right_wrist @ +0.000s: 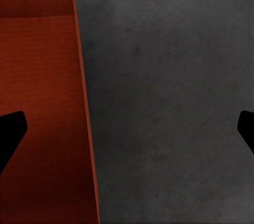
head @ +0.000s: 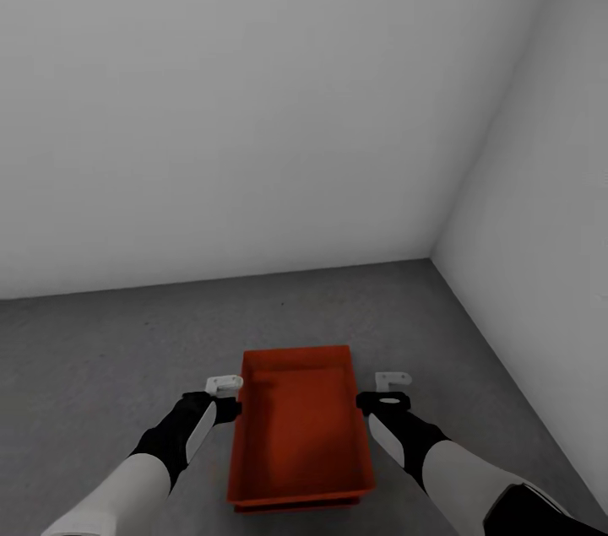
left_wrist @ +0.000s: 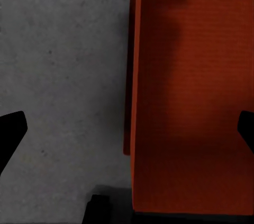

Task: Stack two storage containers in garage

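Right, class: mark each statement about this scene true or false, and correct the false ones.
1. The storage container is orange-red and open at the top. True.
2. It is packed with boxes. False: its inside is bare.
3. The floor is light wood planks. False: it is mottled dark grey.
4. The left hand and the right hand are at opposite sides of the container. True.
5. Both hands are open. True: the wrist views show the fingers spread wide.
6. A sofa stands against the wall. False: the wall is bare.
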